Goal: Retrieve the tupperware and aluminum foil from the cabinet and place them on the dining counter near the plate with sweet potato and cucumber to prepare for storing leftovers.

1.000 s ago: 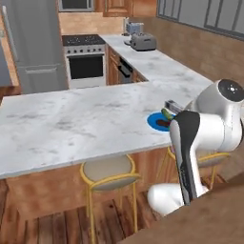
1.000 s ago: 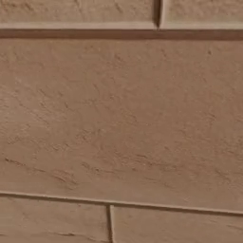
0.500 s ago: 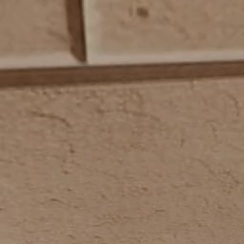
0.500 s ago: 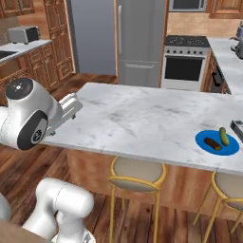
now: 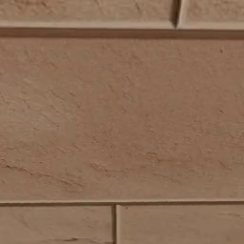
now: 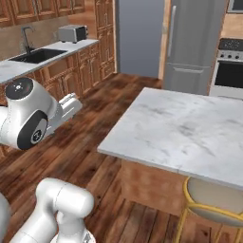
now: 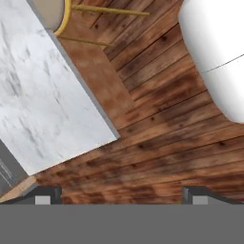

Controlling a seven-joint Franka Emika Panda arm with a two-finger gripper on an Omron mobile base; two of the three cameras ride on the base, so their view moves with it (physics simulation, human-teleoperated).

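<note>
A toaster [image 6: 72, 33] is seen at the worktop's [image 6: 28, 64] far end, beside the sink [image 6: 31, 55]; a fridge [image 6: 197, 45] and oven [image 6: 228, 69] are set behind.

One dining counter [image 6: 190, 130] shows in the right base view, and one yellow-framed stool [image 6: 209, 206] stands at its near edge. Farther off are one fridge [image 6: 197, 42], one oven [image 6: 230, 66], one sink [image 6: 35, 55] with one faucet [image 6: 26, 38], and one toaster [image 6: 72, 33]. In the hand view, ahead of the gripper [image 7: 121, 195], lie one marble corner and one stool. The gripper's two fingertips [image 7: 45, 195] are well apart, with nothing between them.
</note>
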